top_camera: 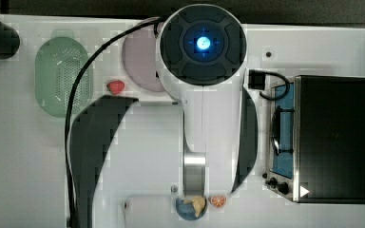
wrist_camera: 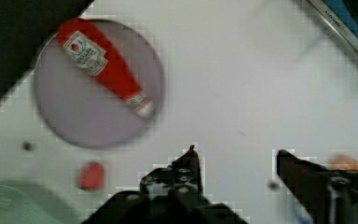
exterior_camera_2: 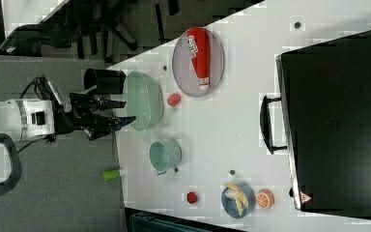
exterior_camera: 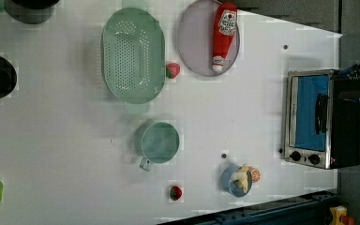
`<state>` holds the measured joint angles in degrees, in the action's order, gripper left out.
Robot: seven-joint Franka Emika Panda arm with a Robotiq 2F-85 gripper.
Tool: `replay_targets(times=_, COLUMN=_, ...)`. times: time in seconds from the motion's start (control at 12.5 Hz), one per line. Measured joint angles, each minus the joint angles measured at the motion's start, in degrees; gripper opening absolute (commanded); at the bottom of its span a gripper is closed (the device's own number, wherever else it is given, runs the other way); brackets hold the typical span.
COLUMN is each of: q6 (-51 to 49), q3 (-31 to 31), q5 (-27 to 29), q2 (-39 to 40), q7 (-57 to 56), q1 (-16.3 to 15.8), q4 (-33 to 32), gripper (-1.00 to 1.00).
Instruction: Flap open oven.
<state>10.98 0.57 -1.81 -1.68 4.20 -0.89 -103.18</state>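
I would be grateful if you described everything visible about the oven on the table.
The oven is a boxy toaster oven with a black top, a silver metal front frame and a blue-tinted glass door that looks shut. A dark handle crosses the door, and two small black knobs sit on the frame beside it. It stands on the white table, near the edge at the left view's right. A triangular warning sticker marks its top. Nothing is gripping it.

We see the oven (exterior_camera: 321,119) at the left view's right edge; ketchup bottle (exterior_camera: 224,33) on plate (exterior_camera: 192,42), colander (exterior_camera: 132,54) to its left.
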Motion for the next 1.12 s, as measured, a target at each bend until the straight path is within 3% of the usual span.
replay_targets(times=0.24, q6=-11.1, q3=1.5, q5=-0.5, q2=-18.0, q7=2.6, q1=0.1, q4=-16.3, gripper=0.99)
replay_targets(times=0.32, q6=-11.5, q3=2.4, q5=-0.7, q2=-22.9, q7=2.9, q1=0.3, q4=-18.4, gripper=1.00)
replay_targets(times=0.4, q6=-11.4, q3=2.8, q5=-0.9, q2=-26.4, q7=3.1, q1=0.8, q4=-18.4, gripper=0.90)
replay_targets(times=0.56, q6=-10.0, q3=3.2, q5=-0.6, q2=-29.0, q7=3.7, q1=1.4, q4=-15.9, gripper=0.40)
replay_targets(times=0.88, q6=-8.8, q3=2.5, q5=-0.7, q2=-26.3, q7=4.4, q1=1.4, q4=-15.0, gripper=-0.55)
replay_targets(times=0.96, q6=-8.2, q3=2.8, q5=-0.8, q2=-25.1, q7=4.4, q1=1.4, q4=-15.7, gripper=-0.65)
replay_targets(times=1.12, q6=-5.6, q3=4.1, q5=-1.3, q2=-22.5, q7=3.8, q1=1.4, q4=-16.8, gripper=-0.65)
